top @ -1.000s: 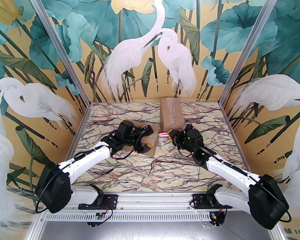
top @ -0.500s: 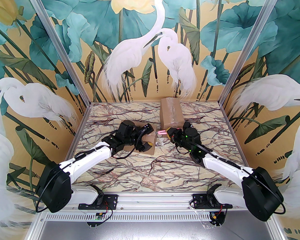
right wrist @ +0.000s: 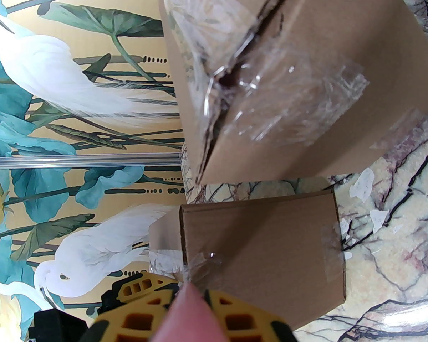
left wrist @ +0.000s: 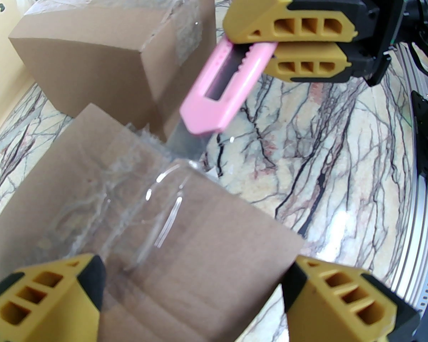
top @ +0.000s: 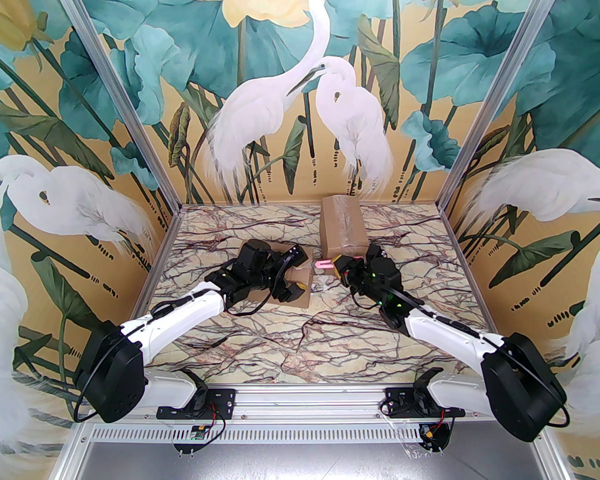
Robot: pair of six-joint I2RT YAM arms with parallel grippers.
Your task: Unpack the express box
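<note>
While the left jaws [left wrist: 196,290] straddle the near box [left wrist: 135,212] wide open at nine o'clock on the counter [top: 330,328], the right jaws [left wrist: 271,48], clamped on the pink knife [left wrist: 221,87], point its blade along the taped seam.

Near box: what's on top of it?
Clear tape covers the near box's top; the pink knife's blade tip meets its far edge. Contents stay hidden by closed flaps.

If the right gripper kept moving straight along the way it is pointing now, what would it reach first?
Most likely the near box. The right gripper is shut on the pink utility knife, whose blade tip already sits at that box's taped top edge; whether it is touching yet is unclear.
</note>
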